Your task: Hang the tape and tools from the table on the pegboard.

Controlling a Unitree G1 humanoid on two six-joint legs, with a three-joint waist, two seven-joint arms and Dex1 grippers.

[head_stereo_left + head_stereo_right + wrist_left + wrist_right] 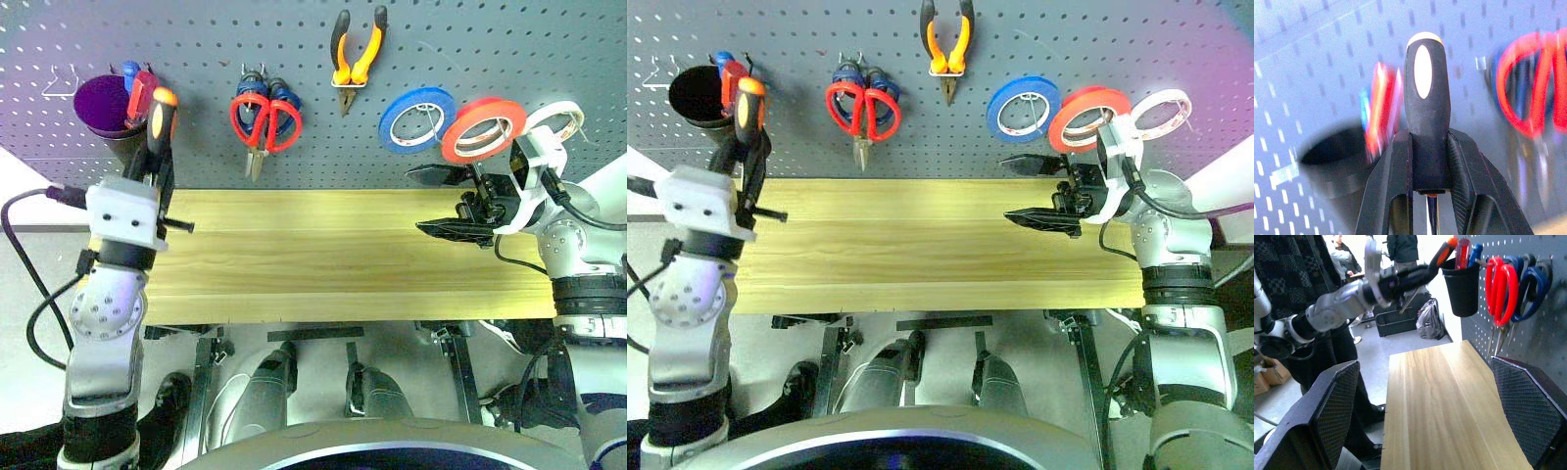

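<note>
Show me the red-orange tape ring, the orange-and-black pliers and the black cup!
red-orange tape ring (483,128), left eye view, its upper band.
orange-and-black pliers (369,54), left eye view, right handle.
black cup (1463,289), right wrist view, its side wall.

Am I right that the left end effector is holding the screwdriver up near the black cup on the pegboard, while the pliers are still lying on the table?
Not quite: the pliers already hang on the pegboard, as the left eye view shows, not on the table. The rest holds: the left end effector is shut on the screwdriver, held up near the black cup.
</note>
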